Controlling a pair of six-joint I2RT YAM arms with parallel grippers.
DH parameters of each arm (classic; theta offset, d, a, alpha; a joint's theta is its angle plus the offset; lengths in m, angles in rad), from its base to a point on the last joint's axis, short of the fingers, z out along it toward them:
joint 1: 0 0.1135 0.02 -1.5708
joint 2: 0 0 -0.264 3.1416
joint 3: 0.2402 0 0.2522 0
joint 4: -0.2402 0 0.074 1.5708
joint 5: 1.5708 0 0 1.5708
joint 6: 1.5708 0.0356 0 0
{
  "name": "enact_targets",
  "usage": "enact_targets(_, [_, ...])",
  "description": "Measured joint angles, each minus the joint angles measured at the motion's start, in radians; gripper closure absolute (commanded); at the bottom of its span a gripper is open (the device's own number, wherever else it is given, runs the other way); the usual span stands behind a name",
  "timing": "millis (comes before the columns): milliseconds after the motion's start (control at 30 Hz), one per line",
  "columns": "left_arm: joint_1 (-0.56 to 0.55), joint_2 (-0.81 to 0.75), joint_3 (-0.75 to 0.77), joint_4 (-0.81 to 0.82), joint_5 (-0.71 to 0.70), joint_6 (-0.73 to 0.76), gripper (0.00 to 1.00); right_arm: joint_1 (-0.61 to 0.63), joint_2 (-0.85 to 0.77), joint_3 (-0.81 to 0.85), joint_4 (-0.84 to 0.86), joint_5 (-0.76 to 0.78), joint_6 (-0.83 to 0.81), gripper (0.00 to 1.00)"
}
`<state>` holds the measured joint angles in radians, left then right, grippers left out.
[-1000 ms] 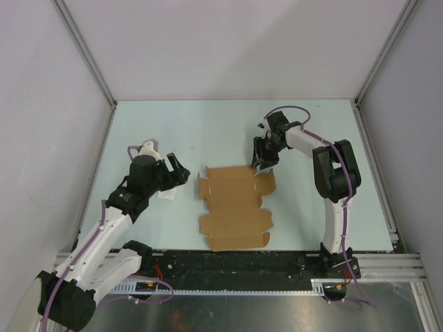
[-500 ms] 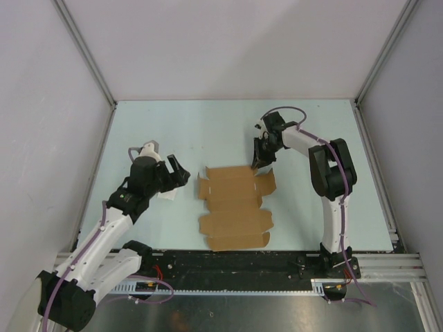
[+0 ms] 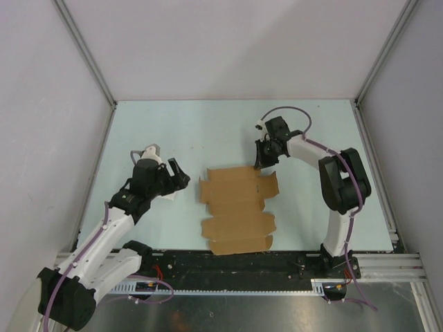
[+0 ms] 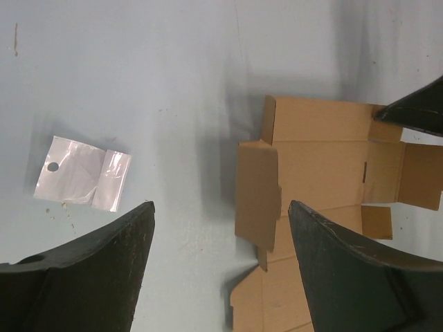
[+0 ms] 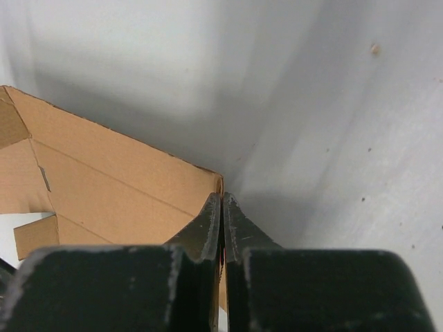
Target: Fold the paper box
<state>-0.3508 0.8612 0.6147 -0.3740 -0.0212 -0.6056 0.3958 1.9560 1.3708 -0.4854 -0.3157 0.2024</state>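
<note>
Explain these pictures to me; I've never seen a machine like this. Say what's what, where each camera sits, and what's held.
These are two robot arms bolted to the near edge of a pale table. The wide picture looks down from above and behind them; the other two come from a camera on each wrist, so the dark shapes are that arm's own fingers. On the table lie a flat brown paper box, not yet folded, and a small clear plastic bag. The right hand is shut, pinching a far corner of the paper box. The left hand is open and empty, beside the bag.
</note>
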Motion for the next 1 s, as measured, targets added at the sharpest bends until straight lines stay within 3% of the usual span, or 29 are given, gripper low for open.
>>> enact_targets(333, [0.0, 0.0, -0.038, 0.022, 0.004, -0.024, 0.22, 0.07, -0.308, -0.369, 0.284, 0.1, -0.038, 1.0])
enact_targets(533, [0.001, -0.007, -0.089, 0.074, 0.058, -0.026, 0.28, 0.093, -0.451, -0.536, 0.466, 0.19, 0.025, 1.0])
enact_targets(867, [-0.084, -0.027, -0.174, 0.251, 0.137, -0.032, 0.58, 0.19, -0.624, -0.728, 0.668, 0.423, 0.184, 1.0])
enact_targets(1000, [-0.126, -0.024, -0.234, 0.362, 0.134, -0.029, 0.61, 0.199, -0.671, -0.762, 0.7, 0.47, 0.211, 1.0])
